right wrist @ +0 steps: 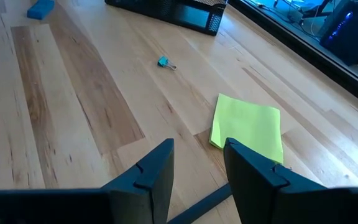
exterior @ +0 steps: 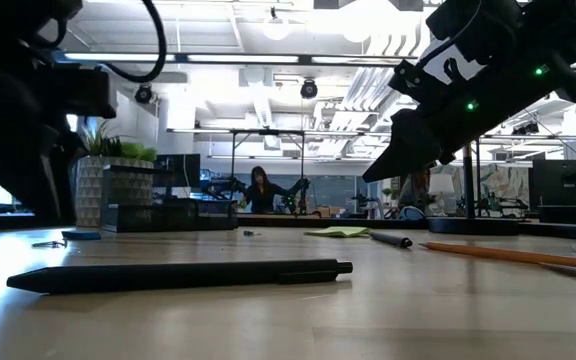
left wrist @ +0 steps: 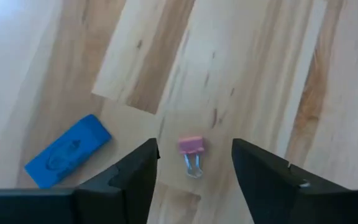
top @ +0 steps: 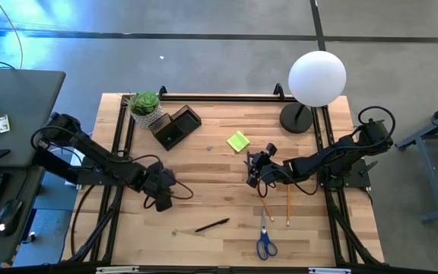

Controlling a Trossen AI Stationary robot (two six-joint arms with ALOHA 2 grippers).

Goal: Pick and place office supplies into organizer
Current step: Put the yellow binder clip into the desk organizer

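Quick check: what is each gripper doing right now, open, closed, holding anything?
Left gripper: open, empty, over a pink binder clip.
Right gripper: open, empty, near the sticky-note pad.

wooden table (top: 219, 190), pale planks with darker strips, black frame along its edges. landmark: organizer (top: 175, 126), lying near the far edge, left of centre.
- potted plant (top: 145, 106) just beside the organizer, on its far-left side.
- yellow-green sticky pad (top: 238, 141) right of the organizer.
- small teal binder clip (right wrist: 165, 61) between organizer and pad.
- lamp base (top: 298, 118) well right of the organizer.
- two pencils (top: 277, 205), scissors (top: 265, 242) and dark pen (top: 212, 224) well apart from the organizer, toward the near edge.
- blue eraser (left wrist: 68, 150) and pink binder clip (left wrist: 191, 151) near each other on the wood.
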